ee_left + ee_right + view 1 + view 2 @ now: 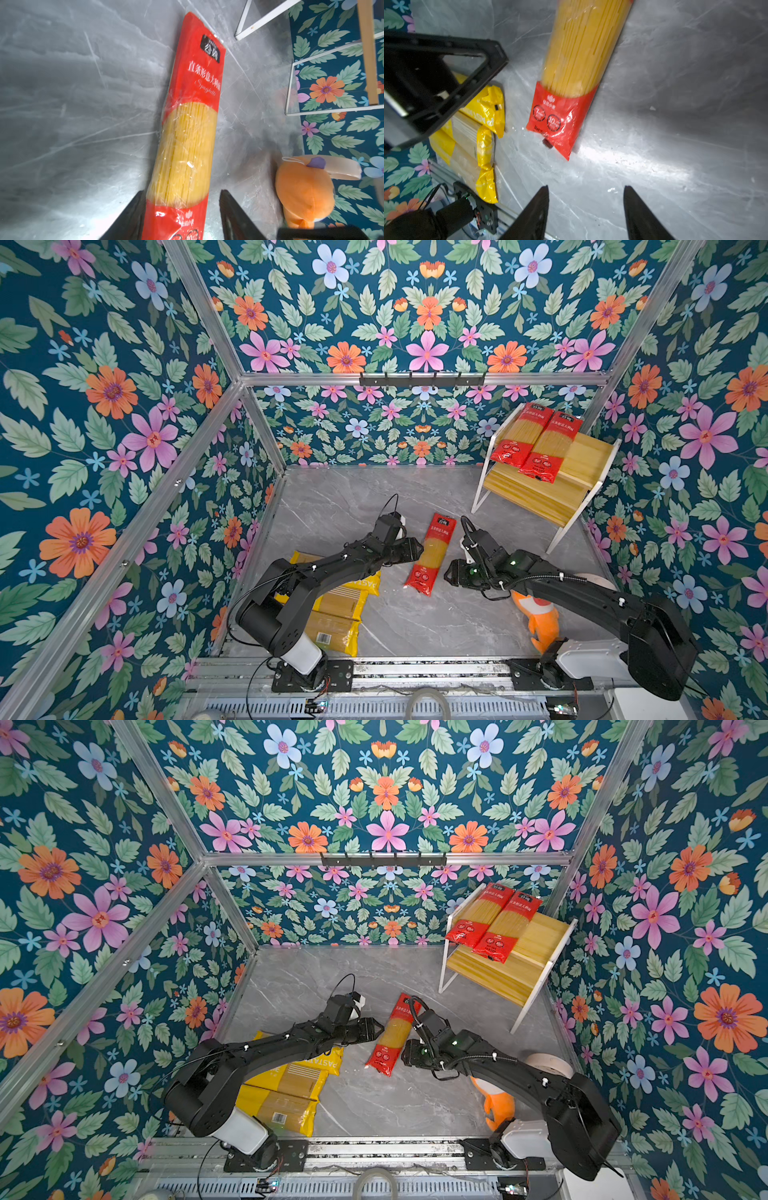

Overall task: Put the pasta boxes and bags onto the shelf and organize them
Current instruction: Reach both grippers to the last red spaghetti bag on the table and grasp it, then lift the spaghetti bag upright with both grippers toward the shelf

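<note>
A red spaghetti pack [432, 556] [392, 1038] with a clear middle window lies on the grey table between both arms. My left gripper [417, 549] [181, 191] is open at the pack's left edge. In the left wrist view the pack [193, 124] runs between its fingers, one against the pack's side, the other apart from it. My right gripper [446, 572] [586, 186] is open and empty, just right of the pack's lower red end [558, 116]. The shelf [536, 497] stands at the back right with two red packs [521, 433] [548, 448] on its upper tier. Yellow packs [340, 605] [481, 133] lie under my left arm.
An orange plush toy [540, 614] [303, 191] lies under my right arm at the front right, next to a tape roll [548, 1063]. A black hook rail [422, 380] hangs on the back wall. Floral walls close in the table on three sides.
</note>
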Tool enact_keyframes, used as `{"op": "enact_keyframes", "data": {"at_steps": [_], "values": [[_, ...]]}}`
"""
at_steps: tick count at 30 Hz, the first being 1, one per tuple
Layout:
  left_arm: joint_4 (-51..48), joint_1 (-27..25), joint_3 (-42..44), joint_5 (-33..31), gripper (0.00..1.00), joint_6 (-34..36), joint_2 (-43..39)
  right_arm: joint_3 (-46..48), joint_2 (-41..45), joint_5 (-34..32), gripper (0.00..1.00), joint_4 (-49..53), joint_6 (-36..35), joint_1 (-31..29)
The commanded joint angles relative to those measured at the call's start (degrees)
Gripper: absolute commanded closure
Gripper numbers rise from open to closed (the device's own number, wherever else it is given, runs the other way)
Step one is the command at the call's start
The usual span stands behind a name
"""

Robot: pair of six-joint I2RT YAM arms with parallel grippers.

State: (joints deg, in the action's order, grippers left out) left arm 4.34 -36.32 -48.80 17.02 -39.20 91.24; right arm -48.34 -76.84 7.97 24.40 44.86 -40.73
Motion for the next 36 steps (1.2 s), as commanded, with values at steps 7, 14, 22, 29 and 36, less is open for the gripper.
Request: {"op": "enact_keyframes", "data": {"at_steps": [7, 14, 22, 29, 36], "values": [[-0.1, 5.1, -7.7, 4.2, 0.41, 6.0, 8.7, -5.3, -13.4, -5.3, 0.36, -11.3, 6.0, 2.7], [7.6, 3.9, -5.1, 7.8, 0.42, 2.3, 13.2, -3.9, -20.4, -6.4, 0.38, -24.5, 13.1, 3.0], [19.8, 2.1, 3.0, 7.8, 0.54, -5.4, 12.9, -1.9, -24.9, -1.9, 0.61, -34.9, 12.9, 2.9], [23.1, 3.2, 8.4, 9.1, 0.61, -5.9, 7.0, 1.4, -20.8, 0.0, 0.8, -41.2, 8.4, 2.9], [23.7, 4.8, 10.4, 14.0, 0.46, -2.7, -0.1, 2.0, -13.9, 2.2, 0.94, -40.4, 0.0, 2.9]]}}
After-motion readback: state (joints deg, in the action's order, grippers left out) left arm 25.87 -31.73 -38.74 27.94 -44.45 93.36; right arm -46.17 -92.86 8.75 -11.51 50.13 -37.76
